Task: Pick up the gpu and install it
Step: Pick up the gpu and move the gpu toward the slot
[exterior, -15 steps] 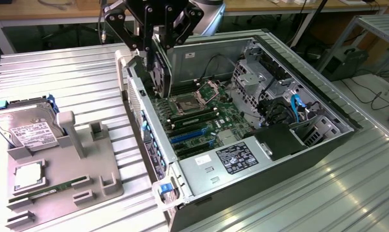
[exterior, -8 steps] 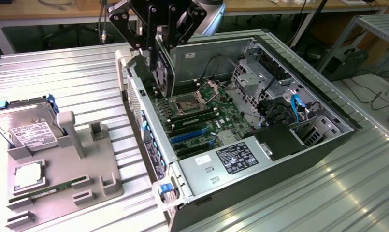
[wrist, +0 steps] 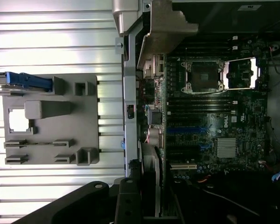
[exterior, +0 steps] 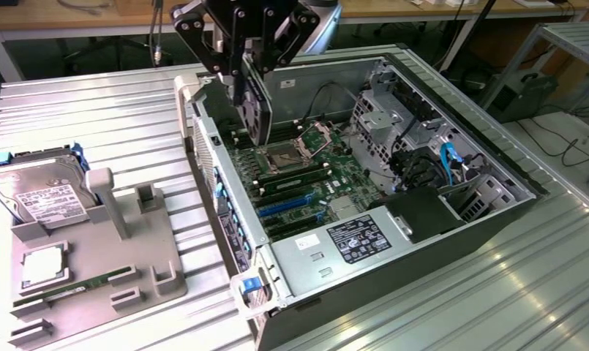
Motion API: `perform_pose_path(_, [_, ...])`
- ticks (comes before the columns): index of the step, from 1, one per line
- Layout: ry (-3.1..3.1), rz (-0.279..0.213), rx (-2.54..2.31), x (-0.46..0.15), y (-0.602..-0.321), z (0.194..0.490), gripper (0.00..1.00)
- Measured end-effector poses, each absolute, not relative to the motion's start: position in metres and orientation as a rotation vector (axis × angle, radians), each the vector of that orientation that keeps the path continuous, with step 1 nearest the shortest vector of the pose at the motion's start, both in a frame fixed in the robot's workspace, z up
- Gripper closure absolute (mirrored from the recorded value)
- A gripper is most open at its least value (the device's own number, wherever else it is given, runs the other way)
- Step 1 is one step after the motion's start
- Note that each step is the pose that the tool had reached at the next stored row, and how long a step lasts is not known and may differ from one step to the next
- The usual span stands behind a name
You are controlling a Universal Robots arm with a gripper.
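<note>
Count: one gpu, one open computer case, one grey tray. The tray carries one hard drive, one processor chip and one RAM stick.

One hand, fingers partly closed and clamped on the gpu's top edge. The gpu hangs upright on edge over the open case, above the motherboard, just beside the case's rear wall and near the processor socket. Its lower edge is clear of the board.

The surface is ribbed bare metal. The case lies on its side across the middle, and the tray sits near the edge on the exterior view's left.

Room: a wood-topped surface runs behind, with cables on the floor at the exterior view's right.
</note>
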State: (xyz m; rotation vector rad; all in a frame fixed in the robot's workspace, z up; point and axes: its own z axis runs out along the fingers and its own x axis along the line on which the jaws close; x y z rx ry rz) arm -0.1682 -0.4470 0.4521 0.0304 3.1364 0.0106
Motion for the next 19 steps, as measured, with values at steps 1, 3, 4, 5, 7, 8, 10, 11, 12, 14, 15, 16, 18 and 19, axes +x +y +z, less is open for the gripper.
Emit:
perform_pose_path(1, [3.136, 0.011, 0.030, -0.167, -0.447, 0.452, 0.73])
perform_pose_path(3, [3.136, 0.011, 0.030, -0.165, -0.447, 0.452, 0.73])
perform_pose_path(4, [3.136, 0.011, 0.030, -0.164, -0.447, 0.452, 0.73])
perform_pose_path(5, [3.136, 0.011, 0.030, -0.164, -0.447, 0.452, 0.73])
perform_pose_path(7, [3.136, 0.011, 0.030, -0.161, -0.447, 0.452, 0.73])
perform_pose_path(8, [3.136, 0.011, 0.030, -0.160, -0.447, 0.452, 0.73])
perform_pose_path(10, [3.136, 0.011, 0.030, -0.157, -0.447, 0.452, 0.73])
perform_pose_path(11, [3.136, 0.011, 0.030, -0.155, -0.447, 0.452, 0.73])
perform_pose_path(12, [3.136, 0.011, 0.030, -0.154, -0.447, 0.452, 0.73])
perform_pose_path(14, [3.136, 0.011, 0.030, -0.152, -0.447, 0.452, 0.73])
perform_pose_path(15, [3.136, 0.011, 0.030, -0.150, -0.447, 0.452, 0.73])
perform_pose_path(16, [3.136, 0.011, 0.030, -0.149, -0.447, 0.452, 0.73])
perform_pose_path(18, [3.136, 0.011, 0.030, -0.146, -0.447, 0.452, 0.73])
perform_pose_path(19, [3.136, 0.011, 0.030, -0.145, -0.447, 0.452, 0.73])
